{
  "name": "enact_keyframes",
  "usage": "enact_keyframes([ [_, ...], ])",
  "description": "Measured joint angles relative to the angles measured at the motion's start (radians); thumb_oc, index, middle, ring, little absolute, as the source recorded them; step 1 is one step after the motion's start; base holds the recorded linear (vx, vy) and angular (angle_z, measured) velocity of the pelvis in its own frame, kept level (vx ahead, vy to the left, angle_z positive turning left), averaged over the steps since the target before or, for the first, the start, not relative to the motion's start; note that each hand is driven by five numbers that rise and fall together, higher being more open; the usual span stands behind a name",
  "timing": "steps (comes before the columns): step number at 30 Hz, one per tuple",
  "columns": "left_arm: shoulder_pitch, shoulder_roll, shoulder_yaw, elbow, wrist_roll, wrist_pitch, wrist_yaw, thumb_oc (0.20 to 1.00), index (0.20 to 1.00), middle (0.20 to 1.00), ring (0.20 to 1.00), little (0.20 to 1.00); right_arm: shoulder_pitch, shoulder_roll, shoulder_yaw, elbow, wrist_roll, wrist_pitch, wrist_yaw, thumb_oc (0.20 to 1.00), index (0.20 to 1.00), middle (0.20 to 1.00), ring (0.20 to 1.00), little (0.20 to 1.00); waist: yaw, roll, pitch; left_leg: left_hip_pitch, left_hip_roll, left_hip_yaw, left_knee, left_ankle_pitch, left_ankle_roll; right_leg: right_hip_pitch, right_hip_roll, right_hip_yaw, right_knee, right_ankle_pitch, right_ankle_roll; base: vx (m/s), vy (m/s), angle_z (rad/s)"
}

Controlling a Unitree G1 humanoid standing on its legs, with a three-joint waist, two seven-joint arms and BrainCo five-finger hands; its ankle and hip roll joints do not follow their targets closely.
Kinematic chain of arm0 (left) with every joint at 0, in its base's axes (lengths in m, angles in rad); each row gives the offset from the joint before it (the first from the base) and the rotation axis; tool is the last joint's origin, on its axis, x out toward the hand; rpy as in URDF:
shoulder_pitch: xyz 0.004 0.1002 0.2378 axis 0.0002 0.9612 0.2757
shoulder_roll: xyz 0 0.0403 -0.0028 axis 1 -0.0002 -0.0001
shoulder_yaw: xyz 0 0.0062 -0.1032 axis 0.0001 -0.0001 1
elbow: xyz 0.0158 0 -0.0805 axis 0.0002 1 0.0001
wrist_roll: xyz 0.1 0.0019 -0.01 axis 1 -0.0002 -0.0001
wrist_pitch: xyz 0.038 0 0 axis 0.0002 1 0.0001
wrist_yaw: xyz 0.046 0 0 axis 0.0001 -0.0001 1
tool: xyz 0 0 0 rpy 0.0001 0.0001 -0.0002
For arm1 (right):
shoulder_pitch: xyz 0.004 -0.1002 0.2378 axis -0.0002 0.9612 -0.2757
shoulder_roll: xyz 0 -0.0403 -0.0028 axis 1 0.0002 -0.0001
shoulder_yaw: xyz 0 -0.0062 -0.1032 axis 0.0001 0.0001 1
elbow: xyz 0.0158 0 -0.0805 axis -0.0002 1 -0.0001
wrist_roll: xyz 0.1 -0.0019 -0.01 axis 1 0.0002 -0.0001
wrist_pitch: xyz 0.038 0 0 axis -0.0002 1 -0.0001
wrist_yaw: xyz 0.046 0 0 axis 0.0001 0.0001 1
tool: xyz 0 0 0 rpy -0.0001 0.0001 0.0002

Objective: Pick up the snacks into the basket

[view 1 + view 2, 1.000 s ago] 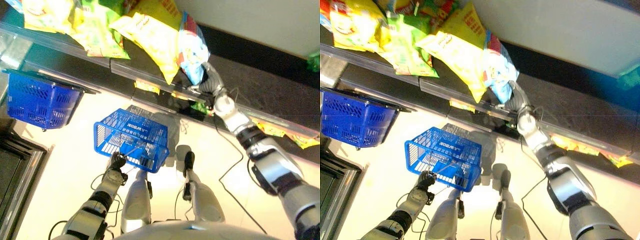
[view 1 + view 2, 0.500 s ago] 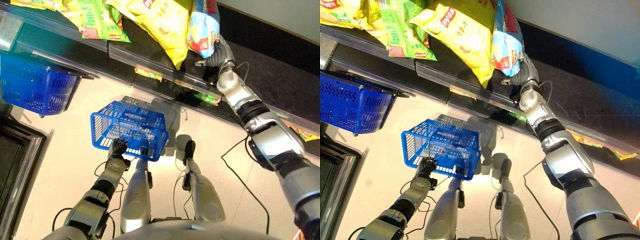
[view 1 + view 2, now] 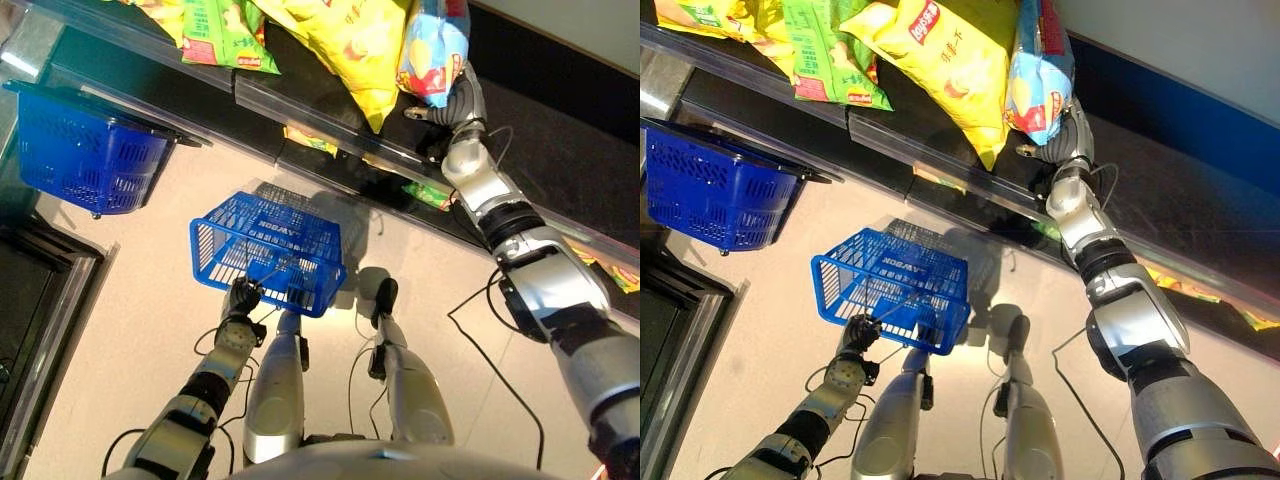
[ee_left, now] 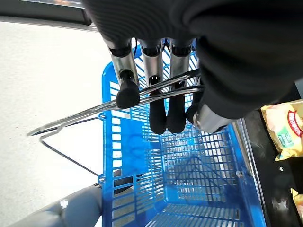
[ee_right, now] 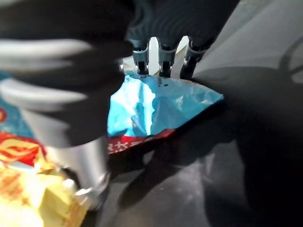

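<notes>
A light blue snack bag (image 3: 432, 50) stands on the upper shelf beside a big yellow bag (image 3: 350, 40). My right hand (image 3: 460, 105) reaches up to its lower end. In the right wrist view the fingers (image 5: 163, 56) lie on the far side of the blue bag (image 5: 156, 104) and the thumb comes in from the near side, starting to close on it. Low down, my left hand (image 3: 240, 298) is curled round the wire handles (image 4: 142, 97) of a blue basket (image 3: 265, 252), which hangs tilted above the floor with nothing in it.
A second blue basket (image 3: 80, 150) sits at the left under the shelf edge (image 3: 300, 110). Green snack bags (image 3: 225, 35) lie left of the yellow one. More packets (image 3: 425, 195) lie on a lower shelf. A dark cabinet stands far left.
The whole picture has shifted, so the camera moved. My right hand has gone to the blue bag's lower end and started to close on it. The left hand keeps the basket.
</notes>
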Motion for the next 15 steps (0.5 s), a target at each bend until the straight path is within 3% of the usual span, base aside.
enact_keyframes([
  [7, 0.013, 0.0, 0.001, -0.002, 0.001, 0.001, -0.003, 0.2, 0.2, 0.2, 0.2, 0.2, 0.087, 0.002, -0.067, -0.087, 0.052, -0.02, -0.018, 0.2, 0.2, 0.2, 0.2, 0.2, -0.005, 0.007, -0.002, 0.012, -0.006, -0.009, 0.0, 0.004, 0.005, 0.015, -0.006, 0.0, 0.0, 0.003, 0.004, 0.01, -0.001, 0.03],
  [15, 0.014, 0.003, 0.055, 0.0, 0.002, 0.005, 0.001, 0.2, 0.2, 0.2, 0.2, 0.2, 0.375, 0.05, -0.112, -0.358, 0.098, -0.054, -0.001, 0.2, 0.2, 0.2, 0.2, 0.2, -0.037, 0.014, -0.009, 0.059, -0.007, -0.008, 0.0, 0.004, 0.005, 0.062, -0.008, 0.002, 0.0, 0.002, 0.006, -0.01, -0.032, 0.01],
])
